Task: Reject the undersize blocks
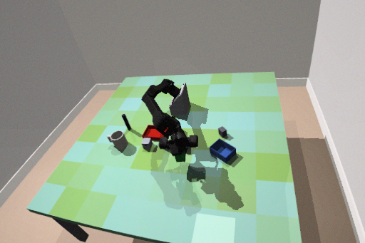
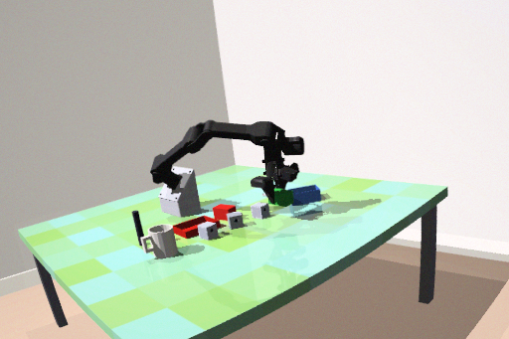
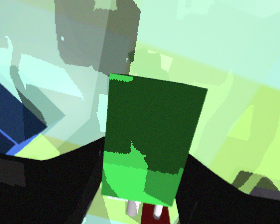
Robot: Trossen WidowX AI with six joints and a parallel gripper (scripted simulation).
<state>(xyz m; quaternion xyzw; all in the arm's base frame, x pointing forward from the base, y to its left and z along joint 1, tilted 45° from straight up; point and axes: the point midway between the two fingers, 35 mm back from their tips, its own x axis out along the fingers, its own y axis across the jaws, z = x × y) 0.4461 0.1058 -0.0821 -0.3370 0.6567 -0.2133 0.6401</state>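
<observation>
My gripper [image 1: 180,148] [image 2: 278,194] [image 3: 143,141] is shut on the green GO gauge [image 1: 180,157] [image 2: 284,198] [image 3: 153,130] and holds it just above the table, left of the blue bin. The red reject tray [image 1: 152,132] [image 2: 190,228] lies near the arm's base. Three light steel blocks [image 2: 208,230] [image 2: 235,219] [image 2: 260,210] stand in a row on the table between the tray and my gripper; the one nearest the tray also shows in the top view [image 1: 146,144]. Another dark steel block [image 1: 222,131] stands apart, beyond the blue bin.
A blue bin [image 1: 222,150] [image 2: 305,194] [image 3: 6,120] sits close to the gripper. A grey mug [image 1: 119,140] [image 2: 161,241] and a black upright cylinder [image 1: 126,122] [image 2: 137,226] stand by the tray. A small red block [image 2: 224,211] lies behind the steel blocks.
</observation>
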